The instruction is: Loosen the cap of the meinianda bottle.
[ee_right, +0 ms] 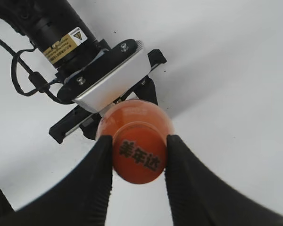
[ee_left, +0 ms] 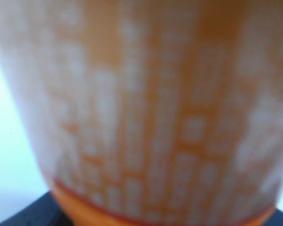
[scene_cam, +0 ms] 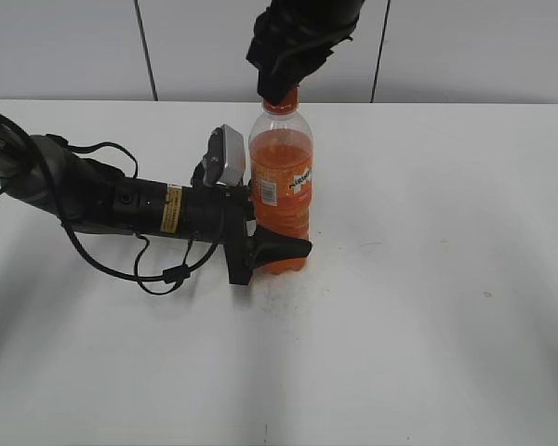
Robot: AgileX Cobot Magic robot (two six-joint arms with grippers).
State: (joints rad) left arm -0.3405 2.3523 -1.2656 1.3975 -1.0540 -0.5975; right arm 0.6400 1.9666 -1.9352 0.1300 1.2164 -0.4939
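- Exterior view: the meinianda bottle (scene_cam: 281, 190) is held upright on the table (scene_cam: 446, 279) by the left gripper (scene_cam: 272, 249), clamped low on it.
- Left wrist view: only the blurred bottle wall is shown (very close).
- Right wrist view: the cap (ee_right: 139, 157) is pinched by the right gripper (ee_right: 138, 162); whether it has been loosened cannot be told.

- The tall clear plastic soda bottle (scene_cam: 281, 190) stood upright on the flat white table (scene_cam: 428, 279).
- The left gripper (scene_cam: 272, 249) reached in from the left, jaws either side of its base.
- The right gripper (ee_right: 139, 162) sat above, fingers flanking the small round screw cap (ee_right: 139, 159).
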